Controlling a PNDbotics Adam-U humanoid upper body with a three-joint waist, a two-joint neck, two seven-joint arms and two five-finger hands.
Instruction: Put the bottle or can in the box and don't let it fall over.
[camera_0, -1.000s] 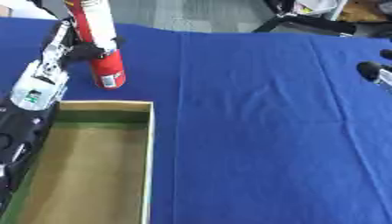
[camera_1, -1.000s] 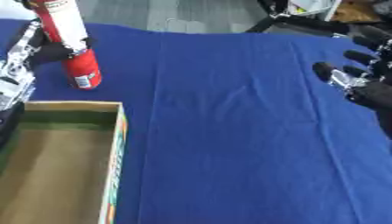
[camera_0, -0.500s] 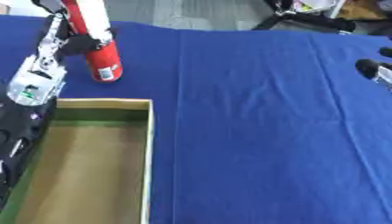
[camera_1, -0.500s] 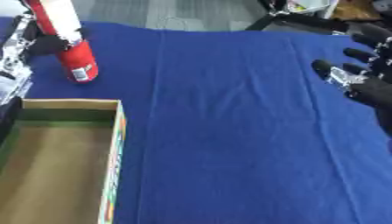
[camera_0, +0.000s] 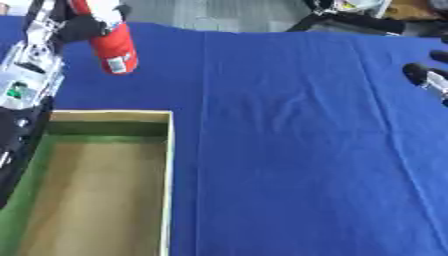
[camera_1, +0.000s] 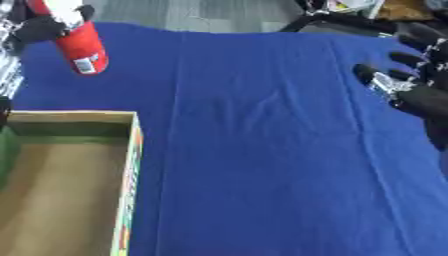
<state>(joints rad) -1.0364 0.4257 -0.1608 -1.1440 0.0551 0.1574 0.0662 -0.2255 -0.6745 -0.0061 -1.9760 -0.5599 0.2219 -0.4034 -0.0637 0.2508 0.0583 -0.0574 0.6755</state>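
A red bottle with a white label band is seen at the 11 o'clock corner of the left eye view. It is clasped around its middle by the left hand, whose dark fingers are curled round it. The bottle is tilted, its base leaning toward 5 o'clock, and it appears to be held clear of the blue tablecloth.

An open cardboard box with a green-tinted inner wall is located at 7 o'clock. The bottle is positioned beyond the far wall of the box, not inside it.

The right hand is shown at 3 o'clock in the right eye view, its fingers spread apart and straight, with nothing held. It is kept well apart from the bottle and the box.
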